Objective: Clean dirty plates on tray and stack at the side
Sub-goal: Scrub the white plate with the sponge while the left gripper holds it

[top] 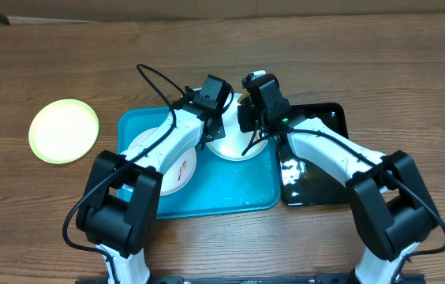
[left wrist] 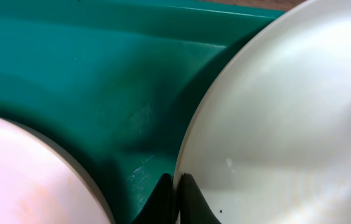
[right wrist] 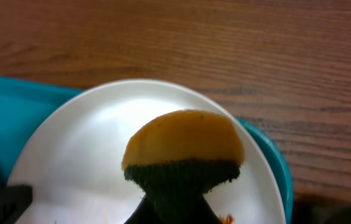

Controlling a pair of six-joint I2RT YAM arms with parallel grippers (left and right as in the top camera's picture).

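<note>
Spanning every view, the wooden table (top: 412,63) carries the tray (top: 238,197) at its middle, with a black tray (top: 317,181) just beside the tray's right edge. Well apart to the left, off the tray, the yellow-green plate (top: 63,131) lies alone on the wood, and I judge that to be the stacking side.

Two plates sit on the tray. The near white plate (top: 181,170) is mostly under the left arm. The far white plate (top: 234,148) lies toward the tray's far edge, between the two wrists, and both arms reach it about equally.

The sponge (right wrist: 185,146) is yellow with a dark scouring layer. It hangs over the middle of the far white plate, its long side running across the right wrist view. I cannot tell whether it presses on the plate.

The right gripper (right wrist: 174,208) is clamped on the sponge from the scouring side. The left gripper (left wrist: 177,193) is pinched tight on the far white plate's rim, steadying it from its left side.

A small orange-red smear (right wrist: 227,218) shows on that plate near its rim. It is closer to the right wrist than the sponge is, and off to the right of the fingers. I judge the next wipe calls for drawing the sponge back toward the wrist and rightward while the left arm braces the rim against that pull.
</note>
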